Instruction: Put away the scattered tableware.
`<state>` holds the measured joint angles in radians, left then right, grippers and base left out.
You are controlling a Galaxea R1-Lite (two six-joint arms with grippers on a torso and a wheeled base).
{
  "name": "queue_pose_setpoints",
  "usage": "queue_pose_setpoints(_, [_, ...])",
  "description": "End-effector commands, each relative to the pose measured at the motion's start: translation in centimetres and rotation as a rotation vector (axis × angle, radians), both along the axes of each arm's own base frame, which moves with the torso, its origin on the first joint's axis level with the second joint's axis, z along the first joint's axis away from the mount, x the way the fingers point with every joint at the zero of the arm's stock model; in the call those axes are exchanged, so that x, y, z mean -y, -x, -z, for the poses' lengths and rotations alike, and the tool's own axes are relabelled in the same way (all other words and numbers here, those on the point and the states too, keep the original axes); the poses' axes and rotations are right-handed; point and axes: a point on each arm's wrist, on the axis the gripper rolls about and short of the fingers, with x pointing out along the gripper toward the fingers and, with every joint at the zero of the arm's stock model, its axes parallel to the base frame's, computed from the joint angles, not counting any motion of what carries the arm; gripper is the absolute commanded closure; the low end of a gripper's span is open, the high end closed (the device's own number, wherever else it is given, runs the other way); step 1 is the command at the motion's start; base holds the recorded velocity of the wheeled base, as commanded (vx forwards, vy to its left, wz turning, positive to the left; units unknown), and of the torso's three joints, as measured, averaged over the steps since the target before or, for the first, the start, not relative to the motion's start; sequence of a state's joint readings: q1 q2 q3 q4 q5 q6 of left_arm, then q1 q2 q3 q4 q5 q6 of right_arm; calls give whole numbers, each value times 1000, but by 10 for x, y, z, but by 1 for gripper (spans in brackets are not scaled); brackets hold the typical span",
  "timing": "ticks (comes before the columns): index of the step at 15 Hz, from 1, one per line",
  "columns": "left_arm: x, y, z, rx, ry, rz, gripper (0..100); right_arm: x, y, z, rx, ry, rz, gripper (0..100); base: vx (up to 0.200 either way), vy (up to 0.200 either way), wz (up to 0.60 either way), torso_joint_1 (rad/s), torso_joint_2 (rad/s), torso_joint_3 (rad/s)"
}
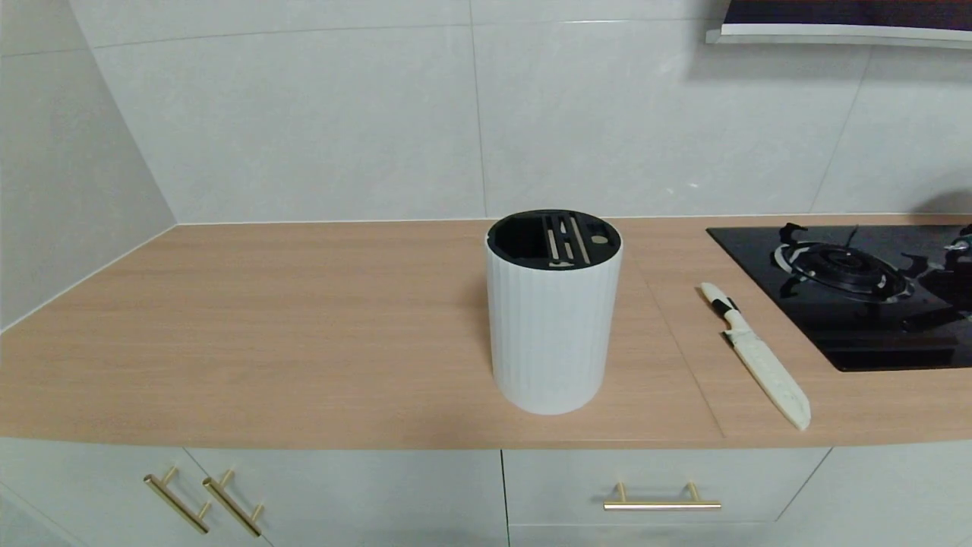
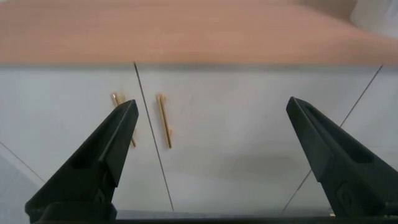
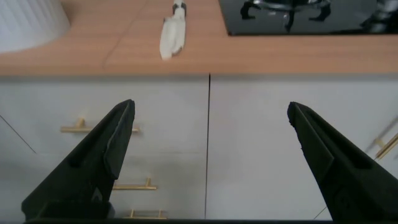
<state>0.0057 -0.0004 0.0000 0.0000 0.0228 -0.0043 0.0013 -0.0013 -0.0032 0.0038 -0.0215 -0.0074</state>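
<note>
A white knife (image 1: 755, 355) with a speckled blade and a black band on its handle lies on the wooden counter (image 1: 304, 334), right of a white ribbed holder (image 1: 553, 315) with a black slotted top. The blade tip points toward the counter's front edge. In the right wrist view the knife (image 3: 172, 32) and the holder (image 3: 31, 22) sit on the counter above the open right gripper (image 3: 211, 155), which hangs low in front of the cabinet doors. The left gripper (image 2: 211, 149) is open too, facing white cabinet doors below the counter edge. Nothing is between either gripper's fingers.
A black gas hob (image 1: 858, 289) with a burner grate lies at the right of the counter, close to the knife. White cabinet doors with gold handles (image 1: 661, 501) run below the counter. Tiled walls close off the back and left.
</note>
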Motion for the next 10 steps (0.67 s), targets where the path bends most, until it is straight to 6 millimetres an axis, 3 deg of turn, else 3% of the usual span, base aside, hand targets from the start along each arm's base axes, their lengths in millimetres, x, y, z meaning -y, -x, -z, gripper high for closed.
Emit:
queue_pose_setpoints(1, [0,0,0,0,0,-1,0,0,0,0,-1,0,1,0,0,0,0,222,-520,-295])
queue_pose_setpoints(10, [0,0,0,0,0,-1,0,0,0,0,-1,0,0,0,0,0,0,260,-559,-307])
